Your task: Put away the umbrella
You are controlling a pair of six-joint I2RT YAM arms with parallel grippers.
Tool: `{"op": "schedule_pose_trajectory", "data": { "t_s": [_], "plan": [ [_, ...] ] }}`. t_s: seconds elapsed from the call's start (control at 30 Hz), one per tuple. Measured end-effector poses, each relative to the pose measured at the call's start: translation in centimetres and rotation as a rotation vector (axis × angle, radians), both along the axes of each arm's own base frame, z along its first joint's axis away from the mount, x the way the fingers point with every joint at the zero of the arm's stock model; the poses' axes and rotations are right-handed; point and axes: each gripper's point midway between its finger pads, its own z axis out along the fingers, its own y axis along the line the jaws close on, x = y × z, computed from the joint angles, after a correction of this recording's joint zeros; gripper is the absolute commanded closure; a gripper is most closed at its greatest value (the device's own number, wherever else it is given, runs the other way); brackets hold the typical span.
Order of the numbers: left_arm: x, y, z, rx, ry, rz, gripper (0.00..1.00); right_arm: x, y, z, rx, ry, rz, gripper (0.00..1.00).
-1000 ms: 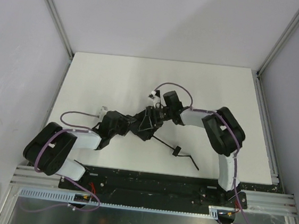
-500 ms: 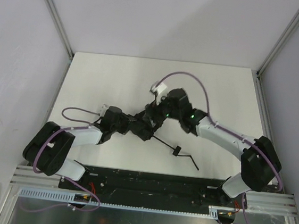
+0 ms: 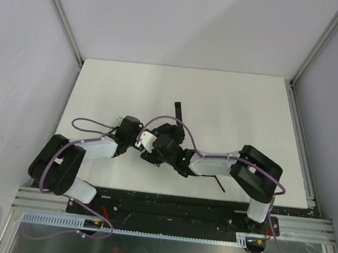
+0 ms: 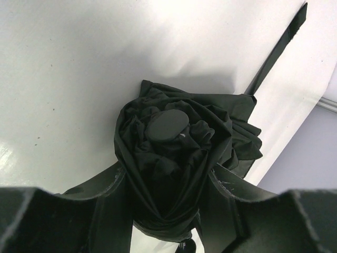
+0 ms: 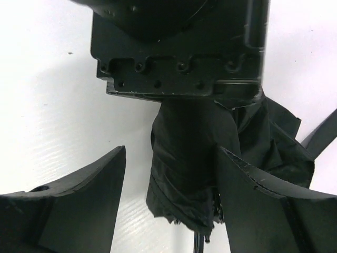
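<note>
Canopy-gathering step, by my reading: left end effector [image 4: 166, 182] clamped on the umbrella [image 4: 174, 153], low centre of counter [image 3: 131, 86]; right end effector [image 5: 171, 153] spread apart, straddling the bundle; next move probably calls for right closing on loose fabric.

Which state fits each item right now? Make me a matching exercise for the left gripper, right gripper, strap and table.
Column 1:
1. left gripper
2. right gripper
3. strap
4. table

Column 2:
A. white
B. open, astride the umbrella
C. clamped on the umbrella
D. stretched out straight from the bundle

Pairs: 1-C; 2-B; 3-D; 4-A
</note>
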Motion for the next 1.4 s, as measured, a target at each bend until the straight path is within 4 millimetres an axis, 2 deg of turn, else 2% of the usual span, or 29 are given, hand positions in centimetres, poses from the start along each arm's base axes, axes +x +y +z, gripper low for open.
{"op": "schedule_pose_trajectory", "data": {
  "t_s": [0.07,0.3,0.47,0.67,0.77,0.83,0.9,1.0,1.03,1.17,1.3,1.4],
  "plan": [
    [0.0,0.0,-0.1,-0.003,0.007,0.004,1.00,0.3,0.2,-1.3,-0.029,-0.027,-0.004,0.30],
    [0.1,0.2,-0.3,-0.016,0.022,0.026,1.00,1.6,0.6,-2.4,-0.048,-0.112,-0.062,0.45],
    [0.6,0.5,-0.3,-0.017,0.023,0.046,1.00,2.9,0.6,-2.4,-0.051,-0.150,-0.137,0.62],
    [0.9,0.7,-0.3,-0.014,0.020,0.052,1.00,3.4,0.8,-2.7,-0.041,-0.135,-0.197,0.85],
    [1.0,0.9,-0.4,-0.016,0.027,0.055,1.00,3.7,0.9,-2.9,-0.022,-0.104,-0.220,0.91],
    [1.4,1.0,-0.4,-0.012,0.025,0.058,1.00,3.9,1.1,-3.2,-0.004,-0.069,-0.221,0.85],
    [1.7,1.1,-0.4,-0.006,0.024,0.058,1.00,4.1,1.4,-3.4,0.017,-0.034,-0.216,0.67],
    [2.0,1.1,-0.4,-0.002,0.023,0.057,1.00,3.9,1.9,-3.1,0.058,0.020,-0.204,0.45],
    [2.1,1.1,-0.4,-0.002,0.023,0.056,1.00,3.7,2.1,-2.6,0.074,0.030,-0.193,0.41],
    [1.9,0.7,-0.4,-0.015,0.027,0.040,1.00,2.5,2.2,-2.2,0.071,0.082,-0.144,0.29],
    [1.2,0.0,-0.4,-0.036,0.043,0.005,1.00,1.6,0.6,-1.6,0.020,0.137,-0.124,0.19],
    [1.0,-0.3,-0.4,-0.044,0.049,-0.007,1.00,1.1,-0.5,-0.5,0.001,0.167,-0.111,0.15]
  ]
}}
